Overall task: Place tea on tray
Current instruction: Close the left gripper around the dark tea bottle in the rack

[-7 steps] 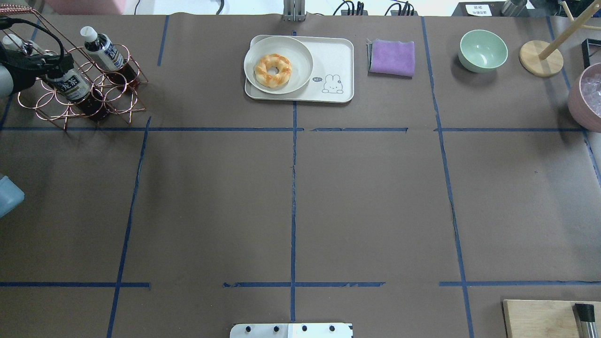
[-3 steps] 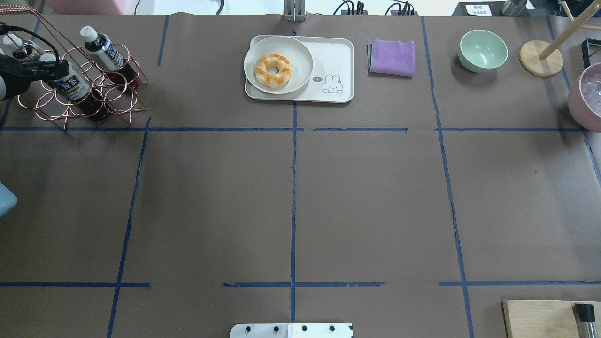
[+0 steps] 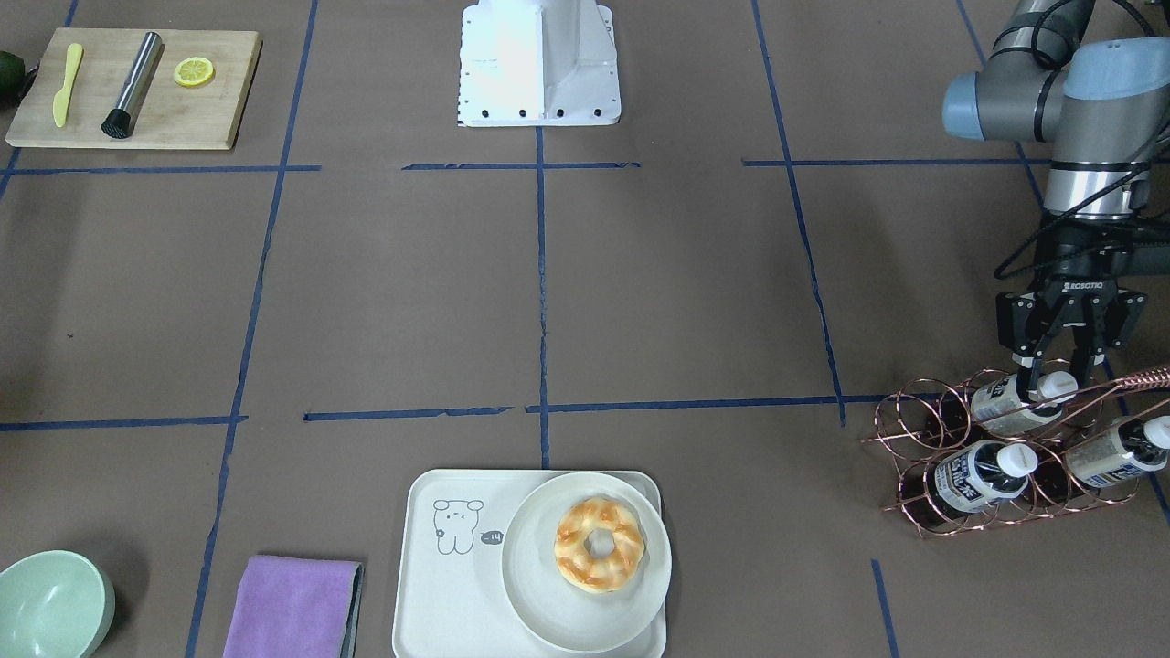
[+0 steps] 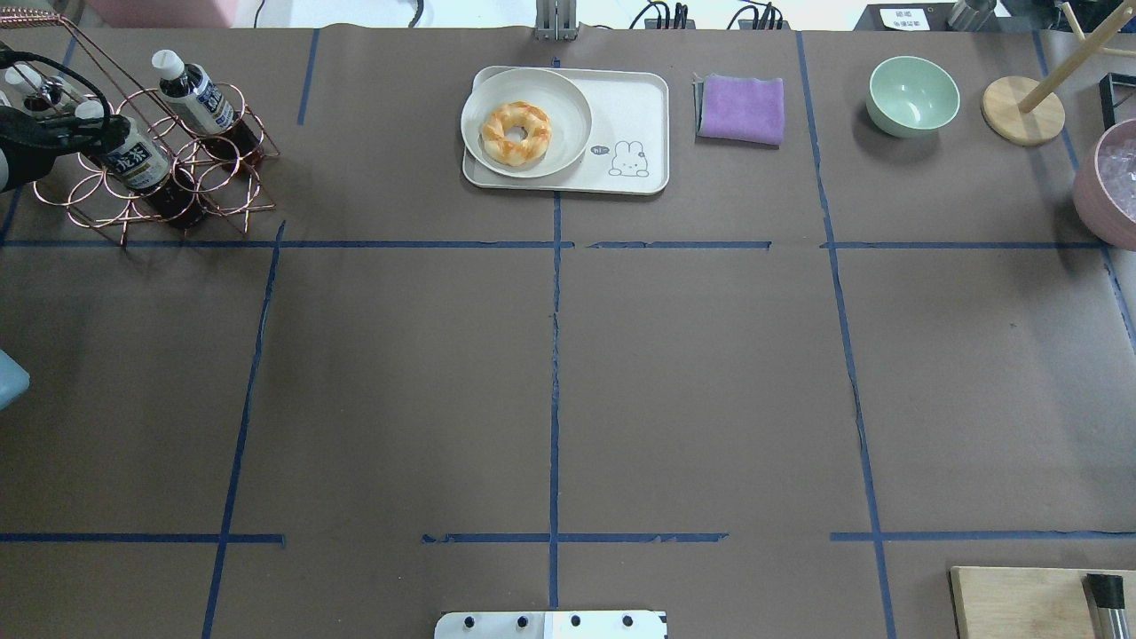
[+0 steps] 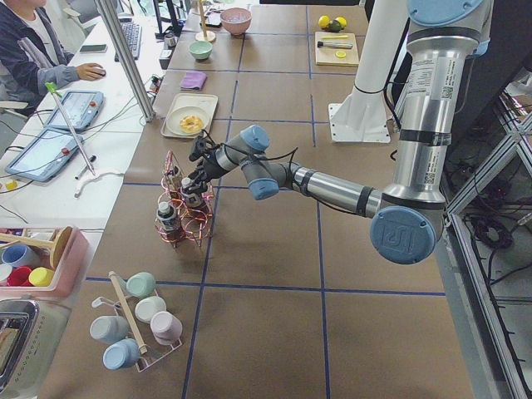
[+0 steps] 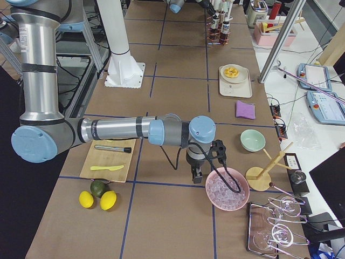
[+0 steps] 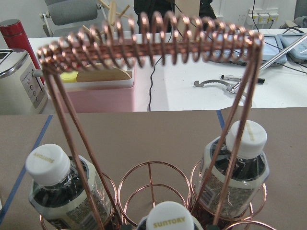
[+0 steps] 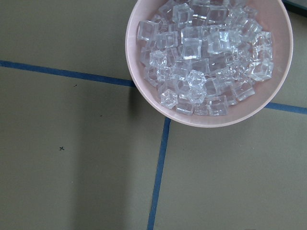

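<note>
Three tea bottles lean in a copper wire rack [image 3: 914, 457] at the table's far left. My left gripper [image 3: 1060, 370] is open, its fingers on either side of the white cap of the bottle nearest the robot [image 3: 1010, 405]. That cap [image 7: 165, 219] shows at the bottom of the left wrist view, with the other two bottles [image 7: 53, 189] [image 7: 237, 167] behind it. The cream tray [image 4: 635, 111] with the line-drawn animal lies at the far middle. My right gripper [image 6: 197, 175] hangs beside a pink bowl; it is open.
A round plate [image 4: 568, 133] with a donut [image 4: 516, 132] fills the tray's left half. A purple cloth [image 4: 741, 108], a green bowl [image 4: 912, 95] and a pink bowl of ice [image 8: 211, 57] lie to the right. A wooden board [image 3: 132, 89] lies near the robot.
My left gripper has shifted left in the overhead view, so the near bottle's white cap now shows beside it. The bottles and tray have not moved.
</note>
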Controlling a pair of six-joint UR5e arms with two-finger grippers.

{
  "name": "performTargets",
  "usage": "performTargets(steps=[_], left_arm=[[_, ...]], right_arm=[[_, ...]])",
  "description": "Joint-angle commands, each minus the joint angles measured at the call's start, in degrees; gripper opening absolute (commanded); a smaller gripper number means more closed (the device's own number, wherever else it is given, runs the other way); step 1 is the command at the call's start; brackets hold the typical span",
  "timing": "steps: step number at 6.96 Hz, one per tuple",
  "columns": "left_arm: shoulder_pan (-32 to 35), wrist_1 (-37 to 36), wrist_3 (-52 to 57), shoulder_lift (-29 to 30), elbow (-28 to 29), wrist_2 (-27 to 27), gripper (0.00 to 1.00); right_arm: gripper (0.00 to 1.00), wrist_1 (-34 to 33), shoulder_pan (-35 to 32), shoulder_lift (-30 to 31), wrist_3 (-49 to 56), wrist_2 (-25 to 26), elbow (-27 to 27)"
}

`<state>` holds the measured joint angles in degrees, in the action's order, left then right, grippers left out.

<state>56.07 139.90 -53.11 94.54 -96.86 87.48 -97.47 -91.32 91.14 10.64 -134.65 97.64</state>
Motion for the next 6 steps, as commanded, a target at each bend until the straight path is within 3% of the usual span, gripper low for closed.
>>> performTargets(steps=[1, 6], left_arm=[[0.0, -0.07, -0.41, 0.38, 0.18, -0.12, 0.55], [1.06, -0.07, -0.32, 0.82, 0.71, -0.21, 0.54]], right_arm=[[1.0, 0.0, 0.0, 0.0, 0.0, 0.0, 0.0], [1.0, 0.0, 0.0, 0.0, 0.0, 0.0, 0.0]])
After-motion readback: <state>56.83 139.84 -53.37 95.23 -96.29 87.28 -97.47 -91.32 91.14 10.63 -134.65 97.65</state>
